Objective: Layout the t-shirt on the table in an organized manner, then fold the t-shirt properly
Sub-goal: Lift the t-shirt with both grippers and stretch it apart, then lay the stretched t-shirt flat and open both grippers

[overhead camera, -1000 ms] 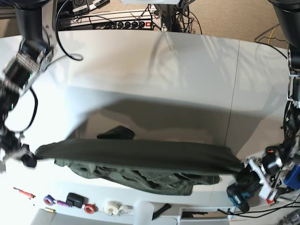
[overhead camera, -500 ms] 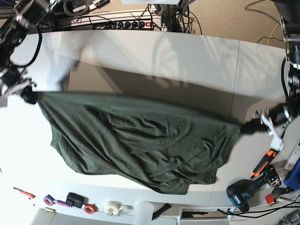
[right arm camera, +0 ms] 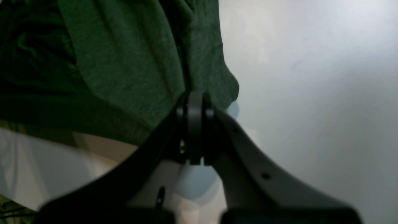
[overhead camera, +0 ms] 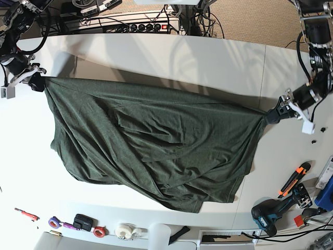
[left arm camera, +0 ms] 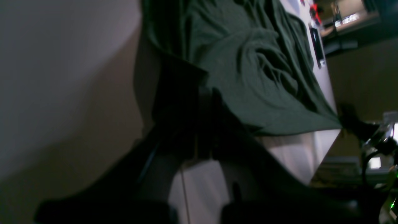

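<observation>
Both end effectors, left [overhead camera: 274, 115] and right [overhead camera: 35, 82], clench the t-shirt [overhead camera: 151, 146] corners.

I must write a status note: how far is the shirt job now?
Done: the t-shirt is spread over the table, though wrinkled. In hand: the left pincer and right pincer are shut on opposite corners, stretching one edge. Left: smoothing it flat and every fold.

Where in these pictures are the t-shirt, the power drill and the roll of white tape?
t-shirt [overhead camera: 151, 140], base view, middle of the spread green cloth.
power drill [overhead camera: 266, 214], base view, its dark teal body.
roll of white tape [overhead camera: 125, 230], base view, the roll's top.
</observation>
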Controlling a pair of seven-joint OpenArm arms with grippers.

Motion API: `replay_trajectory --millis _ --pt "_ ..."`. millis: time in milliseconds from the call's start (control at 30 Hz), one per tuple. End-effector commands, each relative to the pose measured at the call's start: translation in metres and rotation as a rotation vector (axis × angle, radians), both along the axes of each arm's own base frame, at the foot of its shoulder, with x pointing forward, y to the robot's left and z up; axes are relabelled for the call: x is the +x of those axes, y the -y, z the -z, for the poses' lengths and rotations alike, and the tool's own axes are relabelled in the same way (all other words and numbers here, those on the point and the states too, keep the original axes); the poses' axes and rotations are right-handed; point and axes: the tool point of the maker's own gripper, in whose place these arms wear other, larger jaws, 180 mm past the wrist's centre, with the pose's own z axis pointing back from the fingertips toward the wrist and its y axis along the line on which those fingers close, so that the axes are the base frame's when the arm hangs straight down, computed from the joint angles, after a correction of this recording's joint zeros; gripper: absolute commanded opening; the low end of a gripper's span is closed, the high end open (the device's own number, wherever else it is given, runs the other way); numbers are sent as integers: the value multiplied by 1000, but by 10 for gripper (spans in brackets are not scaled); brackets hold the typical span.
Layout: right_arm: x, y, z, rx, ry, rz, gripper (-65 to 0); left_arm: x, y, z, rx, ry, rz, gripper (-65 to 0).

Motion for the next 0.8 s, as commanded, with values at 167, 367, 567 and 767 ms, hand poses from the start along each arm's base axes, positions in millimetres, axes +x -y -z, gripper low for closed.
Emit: replay_trajectory --millis 167,367,567,767 --pt "9 13 -19 -67 62 10 -650 -5 -3 -5 -52 25 -42 -650" --pt "3 24 -11 -131 9 33 -650 -17 5 6 -67 -10 -36 -650" --pt "-7 34 -1 -188 -73 49 -650 -20 7 8 -62 -25 -17 -650" --pt "-5 42 -4 -227 -52 70 -650 -25 12 8 -66 -32 21 -650"
